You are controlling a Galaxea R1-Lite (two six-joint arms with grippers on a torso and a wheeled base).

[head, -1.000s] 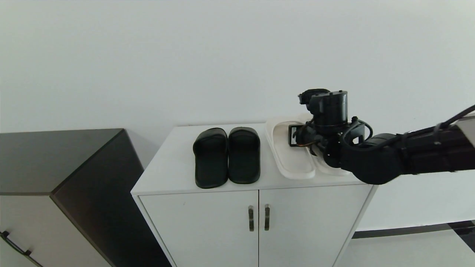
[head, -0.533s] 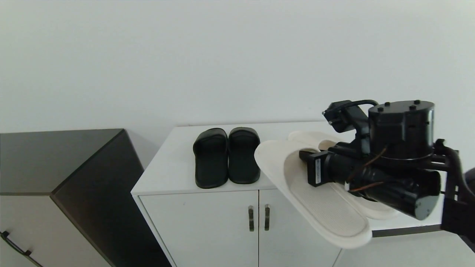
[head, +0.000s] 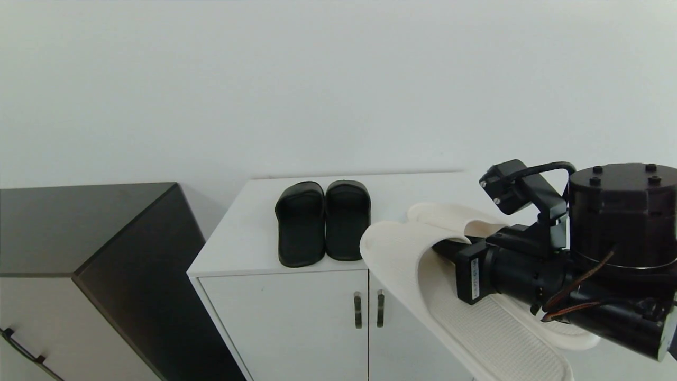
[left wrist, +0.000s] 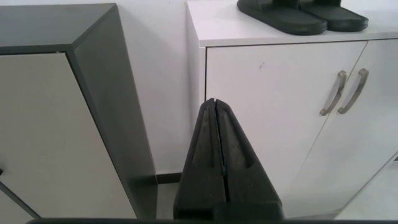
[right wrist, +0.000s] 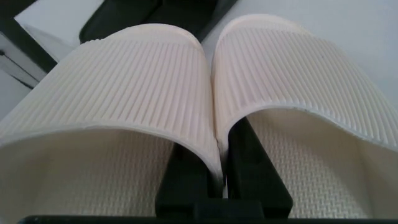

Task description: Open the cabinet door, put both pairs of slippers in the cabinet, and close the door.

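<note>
The pair of cream slippers hangs in the air in front of the cabinet's right half, held by my right gripper, which is shut on the inner straps of both slippers. A pair of black slippers lies side by side on the white cabinet top. Both cabinet doors are shut, with two metal handles at the middle. My left gripper is shut with nothing in it, low in front of the cabinet's left door.
A dark cabinet with a slanted side stands close to the left of the white cabinet. A plain white wall runs behind both. Bare floor lies in front of the cabinet's doors.
My right gripper has lifted the cream slippers off the cabinet top and drawn them back towards the camera. The black slippers have stayed put.
</note>
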